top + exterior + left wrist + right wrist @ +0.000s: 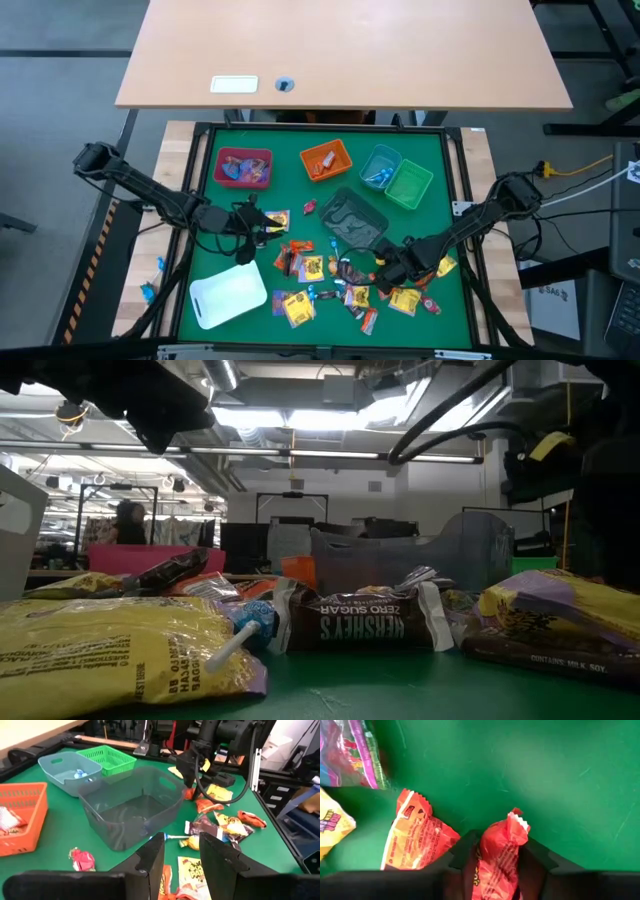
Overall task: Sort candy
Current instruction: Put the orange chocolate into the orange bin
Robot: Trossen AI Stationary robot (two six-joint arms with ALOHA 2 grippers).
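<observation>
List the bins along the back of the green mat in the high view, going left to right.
Pink bin → orange bin → blue bin → green basket. The grey bin sits nearer the front, so it is left out.

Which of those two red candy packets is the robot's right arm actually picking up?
The red packet squeezed between the right gripper's fingers. The other orange-red packet lies flat on the green mat beside it, untouched.
</observation>
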